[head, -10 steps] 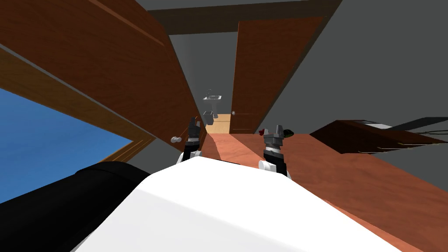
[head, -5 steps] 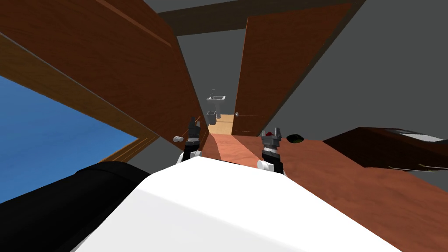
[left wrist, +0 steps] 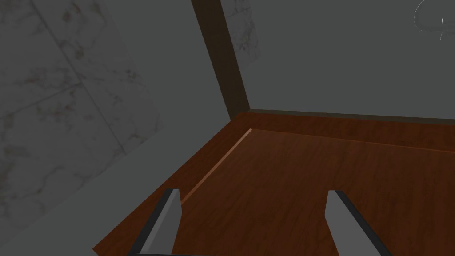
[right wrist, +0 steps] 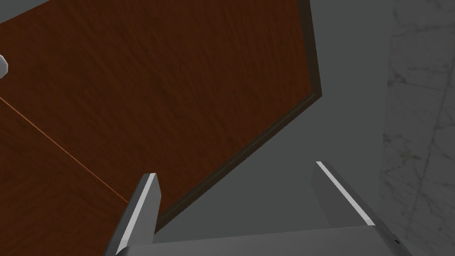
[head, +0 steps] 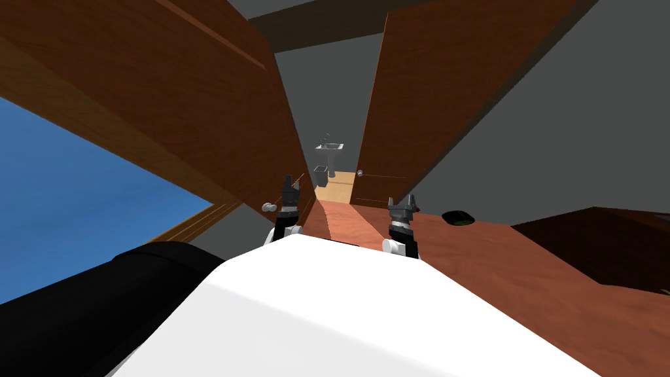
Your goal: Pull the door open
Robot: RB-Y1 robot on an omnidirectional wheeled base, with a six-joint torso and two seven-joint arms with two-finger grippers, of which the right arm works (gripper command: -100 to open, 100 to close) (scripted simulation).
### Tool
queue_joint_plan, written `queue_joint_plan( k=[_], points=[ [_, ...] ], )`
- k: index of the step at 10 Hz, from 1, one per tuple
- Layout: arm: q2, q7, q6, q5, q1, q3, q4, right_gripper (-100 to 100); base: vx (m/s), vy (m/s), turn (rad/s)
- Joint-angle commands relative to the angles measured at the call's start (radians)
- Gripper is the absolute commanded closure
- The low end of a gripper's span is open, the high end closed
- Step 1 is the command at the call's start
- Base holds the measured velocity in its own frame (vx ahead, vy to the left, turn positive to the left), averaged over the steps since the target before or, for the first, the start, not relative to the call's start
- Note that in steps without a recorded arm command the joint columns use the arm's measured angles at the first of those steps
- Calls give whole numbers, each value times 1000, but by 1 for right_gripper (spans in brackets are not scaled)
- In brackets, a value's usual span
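Note:
A brown wooden door point(head: 163, 98) stands swung open on my left, its round grey knob point(head: 267, 207) low on the face. My left gripper point(head: 288, 186) hangs open beside the door's free edge, right of the knob and touching nothing. In the left wrist view, the open left gripper point(left wrist: 253, 218) looks along the door's face point(left wrist: 302, 178) to its corner. My right gripper point(head: 401, 206) is open and empty over the floor. In the right wrist view, that gripper point(right wrist: 235, 195) faces a second brown door point(right wrist: 155, 102) with a knob point(right wrist: 2, 66).
The second door point(head: 425, 98) stands open right of the gap, with its own knob point(head: 359, 173). Through the gap a sink point(head: 330, 148) and a small bin point(head: 320, 175) show. A black object point(head: 458, 216) lies on the reddish floor. Dark furniture point(head: 608, 242) stands at right.
My view has turned: the second door, the black object and the dark furniture have slid rightward and loom larger. My left gripper holds the same pose, while the right has shifted a little left and down; both are still open.

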Motion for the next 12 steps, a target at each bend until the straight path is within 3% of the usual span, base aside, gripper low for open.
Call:
queue_joint_plan(
  k=[1, 6, 7, 12],
  points=[
    [-9, -38, -17, -31, -18, -2, 47, -100, 88, -23, 140],
    [-25, -147, -67, -123, -66, -1, 188, -100, 96, -26, 178],
    [-25, -147, -67, -123, -66, -1, 188, -100, 62, -22, 101],
    [-36, -237, -107, -199, -106, -1, 300, -100, 59, -22, 136]
  ],
)
